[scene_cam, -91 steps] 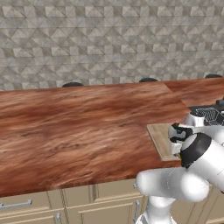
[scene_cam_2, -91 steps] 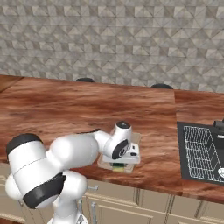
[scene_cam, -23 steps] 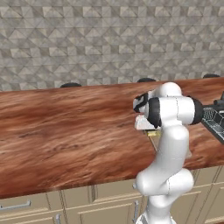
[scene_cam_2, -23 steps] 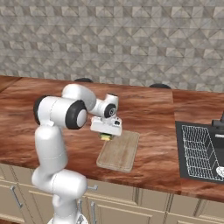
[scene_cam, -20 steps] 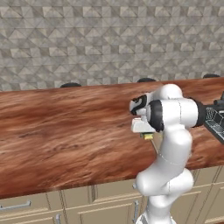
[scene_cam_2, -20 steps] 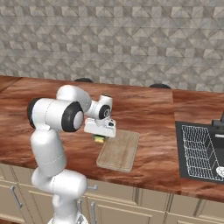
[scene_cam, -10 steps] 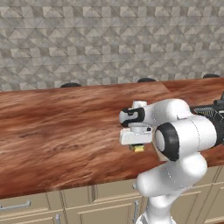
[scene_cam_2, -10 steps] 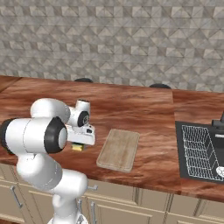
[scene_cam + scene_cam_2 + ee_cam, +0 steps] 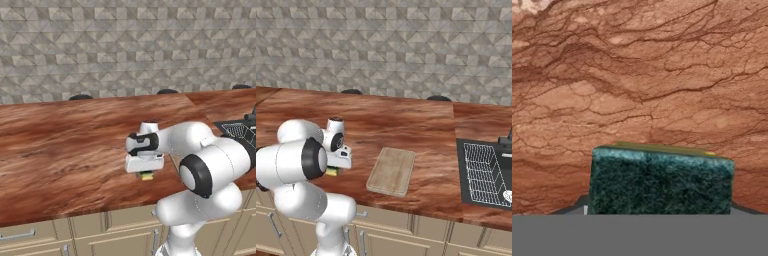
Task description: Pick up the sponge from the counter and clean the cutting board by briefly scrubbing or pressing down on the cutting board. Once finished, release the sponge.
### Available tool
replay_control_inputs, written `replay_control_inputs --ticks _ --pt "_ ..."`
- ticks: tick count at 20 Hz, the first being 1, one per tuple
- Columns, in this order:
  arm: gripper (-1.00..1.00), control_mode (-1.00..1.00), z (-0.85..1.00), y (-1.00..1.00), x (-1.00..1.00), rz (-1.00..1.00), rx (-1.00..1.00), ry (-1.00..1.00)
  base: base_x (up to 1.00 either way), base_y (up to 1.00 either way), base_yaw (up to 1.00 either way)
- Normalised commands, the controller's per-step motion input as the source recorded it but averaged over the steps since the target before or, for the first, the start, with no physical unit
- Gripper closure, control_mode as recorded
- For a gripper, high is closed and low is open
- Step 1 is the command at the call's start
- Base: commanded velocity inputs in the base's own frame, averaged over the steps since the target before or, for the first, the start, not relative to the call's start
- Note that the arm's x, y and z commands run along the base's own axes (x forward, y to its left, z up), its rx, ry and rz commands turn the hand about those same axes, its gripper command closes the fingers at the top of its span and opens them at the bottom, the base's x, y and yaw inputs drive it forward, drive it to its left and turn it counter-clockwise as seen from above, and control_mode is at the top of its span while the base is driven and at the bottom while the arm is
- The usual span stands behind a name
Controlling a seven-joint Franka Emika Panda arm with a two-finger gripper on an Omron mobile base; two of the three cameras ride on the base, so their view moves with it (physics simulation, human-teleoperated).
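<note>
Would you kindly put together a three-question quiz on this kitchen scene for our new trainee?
1. True or false: the sponge is lying on the cutting board.
2. What does the claw hold? A) a knife B) the sponge C) nothing
3. Fill in: in the right base view, the dish rack sits to the ____ of the cutting board.

Key:
1. False. The sponge is under the claw over bare counter, off the board.
2. B. The sponge's green-and-yellow block peeks out below the hand.
3. Right.
</note>
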Motion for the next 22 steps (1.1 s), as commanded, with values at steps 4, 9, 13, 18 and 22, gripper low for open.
replay_control_inputs --ticks 4,9,13,18,22 --pt "-1.00 -1.00 0.02 0.00 0.08 0.00 0.00 0.00 0.00 0.00 0.00" --pt "-1.00 -1.00 0.35 0.01 -0.02 0.00 0.00 0.00 0.00 0.00 0.00" --pt "-1.00 -1.00 0.48 0.00 -0.09 0.00 0.00 0.00 0.00 0.00 0.00" --pt "-1.00 -1.00 0.80 -0.17 -0.71 0.00 0.00 -0.08 0.00 0.00 0.00" --pt "-1.00 -1.00 0.42 -0.76 -0.99 0.01 0.00 -0.12 0.00 0.00 0.00"
